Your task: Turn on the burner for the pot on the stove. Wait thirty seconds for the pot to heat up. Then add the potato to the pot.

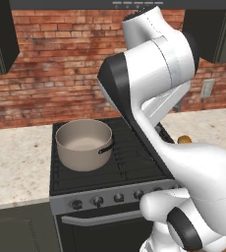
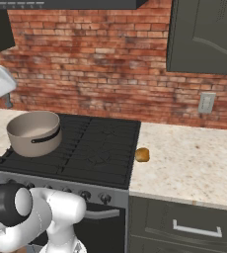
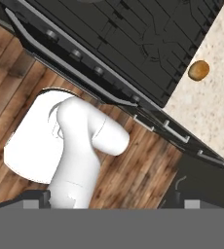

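While nothing is lit, progress: all steps remain.
Pot (image 1: 83, 143): far-left on stove (image 2: 100, 148).
Potato (image 2: 142, 154): counter, right of stove.
Gripper: spread, empty.

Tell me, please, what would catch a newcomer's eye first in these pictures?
Probably the grey-beige pot on the left rear of the black stove, against the red brick wall. Next, the small golden potato lying alone on the speckled counter just right of the stove.
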